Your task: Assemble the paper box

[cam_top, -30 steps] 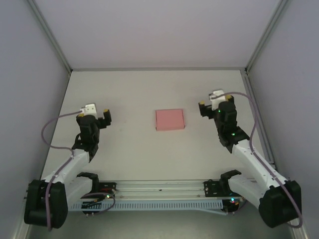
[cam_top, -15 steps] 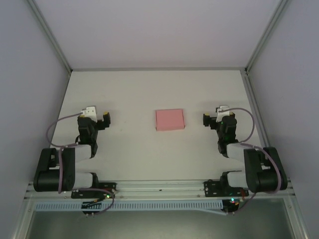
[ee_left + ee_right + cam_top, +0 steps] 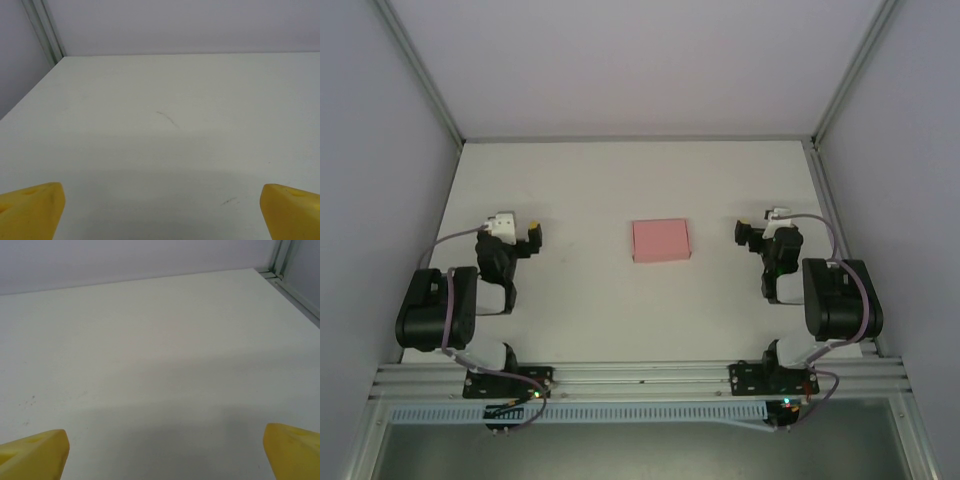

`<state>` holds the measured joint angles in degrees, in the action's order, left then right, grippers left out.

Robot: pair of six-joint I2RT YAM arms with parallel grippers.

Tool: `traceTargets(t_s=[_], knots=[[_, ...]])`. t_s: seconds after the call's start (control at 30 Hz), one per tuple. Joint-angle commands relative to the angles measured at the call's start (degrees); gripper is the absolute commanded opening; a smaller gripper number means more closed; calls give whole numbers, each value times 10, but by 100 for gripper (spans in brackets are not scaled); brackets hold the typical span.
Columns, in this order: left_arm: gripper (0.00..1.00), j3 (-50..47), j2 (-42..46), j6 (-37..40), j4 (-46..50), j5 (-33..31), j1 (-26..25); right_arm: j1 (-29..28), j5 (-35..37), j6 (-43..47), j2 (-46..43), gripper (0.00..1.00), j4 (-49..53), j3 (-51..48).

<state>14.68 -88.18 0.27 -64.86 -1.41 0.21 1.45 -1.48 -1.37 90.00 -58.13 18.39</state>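
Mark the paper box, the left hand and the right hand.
paper box (image 3: 660, 241), top view, middle of its pink top face.
left hand (image 3: 510, 236), top view, midway between its fingertips.
right hand (image 3: 768, 236), top view, midway between its fingertips.

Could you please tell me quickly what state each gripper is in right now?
Left gripper: open, holding nothing.
Right gripper: open, holding nothing.

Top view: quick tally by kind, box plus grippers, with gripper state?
pink paper box: 1
open grippers: 2 (left gripper, right gripper)
Total: 3
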Motion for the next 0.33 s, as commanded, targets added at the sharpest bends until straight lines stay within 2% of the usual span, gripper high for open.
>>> traceTargets(t_s=[0.0, 0.3], knots=[[100, 9, 0, 16, -19, 0, -5, -3, 13, -8, -2, 100, -15, 4], [100, 10, -1, 16, -18, 0, -6, -3, 15, -9, -5, 100, -1, 9]])
